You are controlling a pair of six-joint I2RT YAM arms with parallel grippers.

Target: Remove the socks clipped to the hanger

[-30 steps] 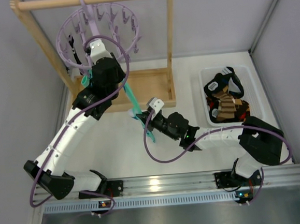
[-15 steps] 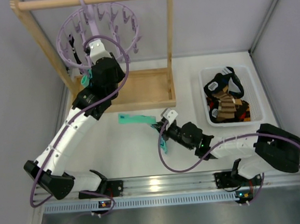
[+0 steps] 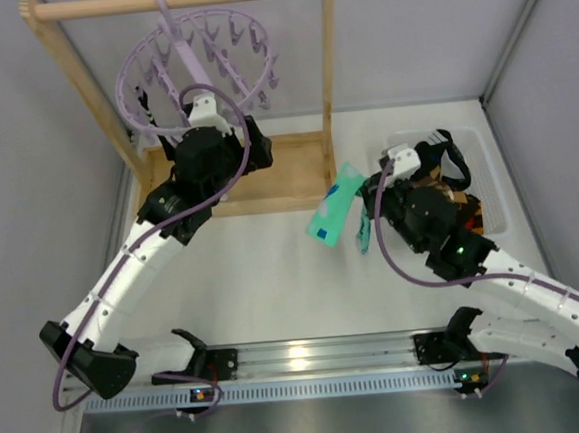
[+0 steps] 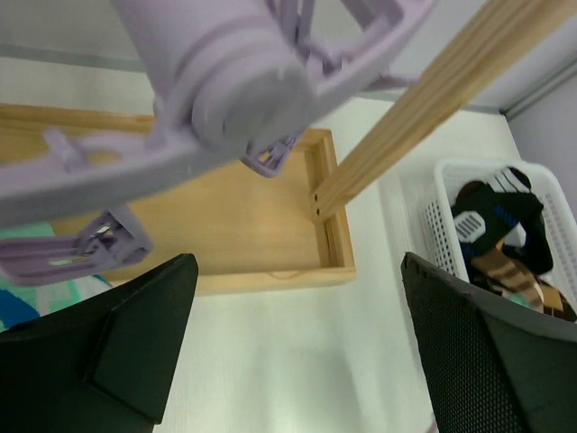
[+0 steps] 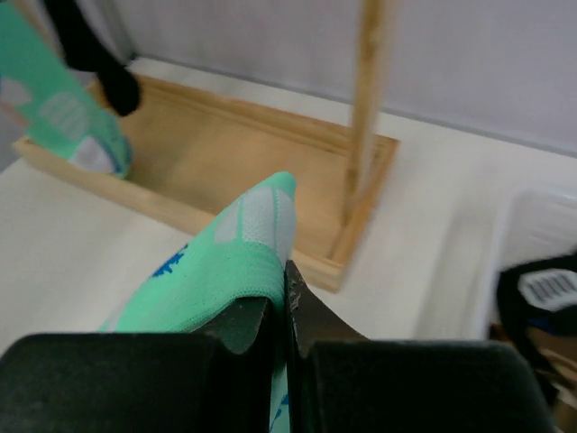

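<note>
The lilac hanger (image 3: pixel 197 58) hangs from the wooden rack's top bar, and its hub and clips (image 4: pixel 225 81) fill the top of the left wrist view. My left gripper (image 3: pixel 251 144) is just below the ring, open wide with nothing between its fingers (image 4: pixel 135 334). My right gripper (image 3: pixel 362 216) is shut on a teal sock (image 3: pixel 334 208) with white and blue marks (image 5: pixel 243 239), held above the table left of the basket. A second teal sock (image 5: pixel 54 108) hangs over the wooden base; a bit of it (image 4: pixel 18 302) shows beside a clip.
The rack's wooden base tray (image 3: pixel 286 172) and right post (image 3: pixel 330 73) stand between the arms. A white basket (image 3: pixel 485 146) at the right holds black and brown striped socks (image 4: pixel 500 212). Grey walls close in the left and right sides.
My right gripper has carried the teal sock from the table's middle up and right, toward the basket. My left gripper has opened wide and shifted right under the hanger.
</note>
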